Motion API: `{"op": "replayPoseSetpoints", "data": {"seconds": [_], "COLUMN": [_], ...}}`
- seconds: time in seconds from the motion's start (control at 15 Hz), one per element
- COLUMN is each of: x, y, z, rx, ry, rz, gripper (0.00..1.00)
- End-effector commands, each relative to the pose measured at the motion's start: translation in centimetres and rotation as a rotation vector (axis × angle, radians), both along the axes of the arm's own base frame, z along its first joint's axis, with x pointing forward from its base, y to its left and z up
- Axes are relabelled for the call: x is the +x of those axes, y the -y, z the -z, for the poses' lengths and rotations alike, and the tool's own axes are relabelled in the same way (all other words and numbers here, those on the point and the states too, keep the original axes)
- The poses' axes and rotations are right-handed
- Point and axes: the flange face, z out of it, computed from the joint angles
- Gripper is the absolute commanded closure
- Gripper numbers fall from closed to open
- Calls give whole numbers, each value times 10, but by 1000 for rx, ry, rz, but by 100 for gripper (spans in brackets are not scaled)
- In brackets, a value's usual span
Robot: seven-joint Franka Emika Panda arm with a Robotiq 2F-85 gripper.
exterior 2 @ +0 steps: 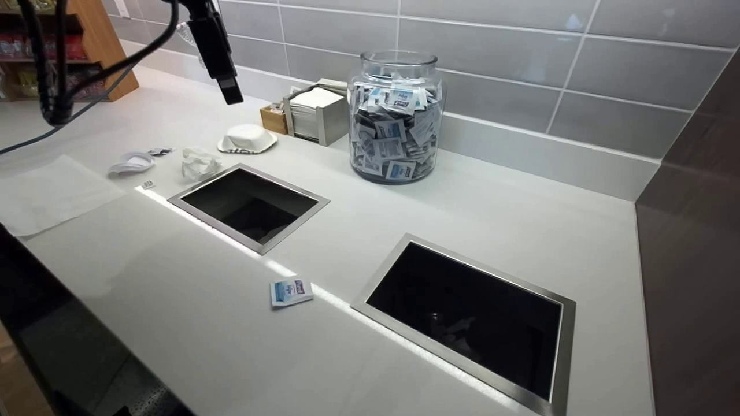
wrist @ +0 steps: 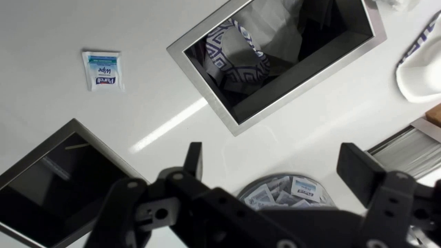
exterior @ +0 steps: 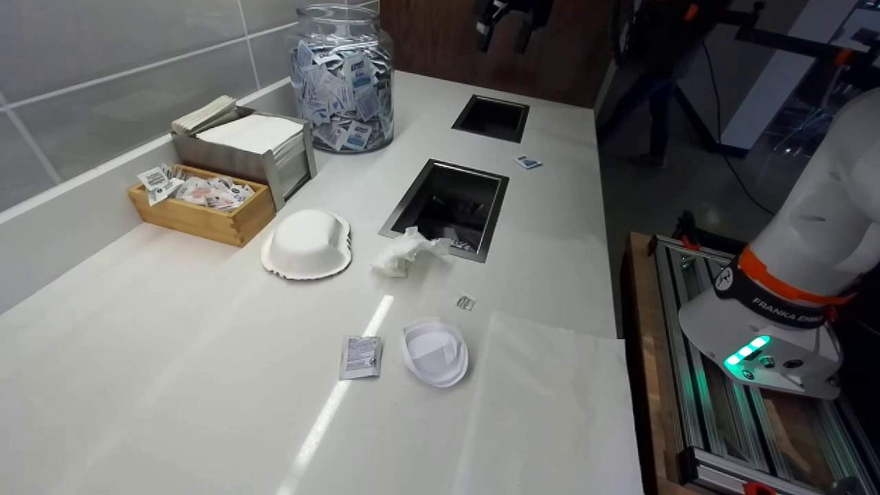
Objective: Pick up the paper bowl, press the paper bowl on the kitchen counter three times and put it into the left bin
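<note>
My gripper [wrist: 272, 158] is open and empty, high above the kitchen counter [exterior: 206, 385]; it shows at the top in both exterior views. A small shallow whitish-grey round thing [exterior: 434, 352] lies on the counter; I cannot tell whether it is the paper bowl or a plastic lid. A bigger white bowl [exterior: 306, 240] lies upturned beside the wooden box. The left bin [exterior 2: 261, 248] is a steel-rimmed cut-out. In the wrist view, the left bin [wrist: 206, 89] holds a blue-patterned bowl [wrist: 237, 48] and papers. The right bin [exterior 2: 384, 271] is dark inside.
A glass jar of wipe packets [exterior: 344, 96] stands by the wall. Next to it are a napkin holder [exterior: 292, 165] and a wooden box [exterior: 234, 223]. Crumpled paper [exterior: 405, 254] touches the left bin's edge. A wipe packet [exterior 2: 291, 293] lies near the front. A paper sheet [exterior: 550, 405] covers part of the counter.
</note>
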Motion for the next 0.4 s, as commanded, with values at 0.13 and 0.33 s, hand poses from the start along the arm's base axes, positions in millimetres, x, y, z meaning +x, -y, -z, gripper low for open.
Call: {"op": "replayPoseSetpoints", "data": {"seconds": [0.13,0.33], "x": [-9,-11], "y": [-4,-4], "z": [-14,-12], "rx": [-10,-9], "ry": [26,22], "rz": [7,7], "gripper": [0,0]}}
